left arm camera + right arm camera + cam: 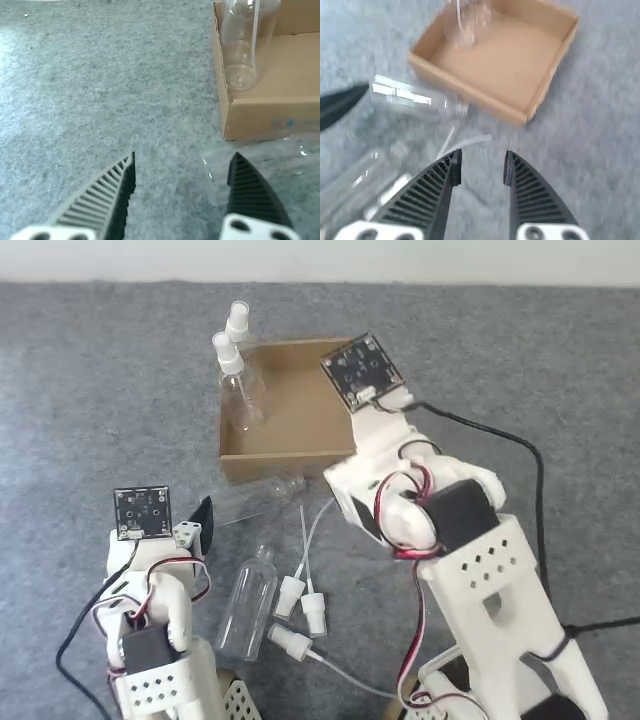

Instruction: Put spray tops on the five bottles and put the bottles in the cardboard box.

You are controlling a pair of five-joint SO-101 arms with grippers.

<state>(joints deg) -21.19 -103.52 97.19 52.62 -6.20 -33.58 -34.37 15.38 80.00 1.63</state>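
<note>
Your left gripper (183,155) hangs low over the grey surface (100,90), jaws spread wide with nothing between them. There's open room on the outer side of those jaws and ahead of them, just carpet-like grey. Off the tip of the other jaw, a clear bottle (260,160) lies on its side, just beside the near wall of the cardboard box (270,112). That wall edge stands right ahead of that jaw.

Over to your right gripper (483,153): jaws a little apart, gripping nothing, poised above the surface. A thin white tube (465,140) lies just past the tips. Beyond it runs the box's near wall, with one corner ahead and a broad stretch of bare box floor behind it. To one side of these jaws you see that same lying bottle along the wall.

From the high view, two topped bottles (240,390) stand upright together along the left side of the box. Behind the left jaws, a second bottle (247,602) lies on the surface between the two arms. Three spray tops (315,613) sit loose just beside it, their tubes trailing.
</note>
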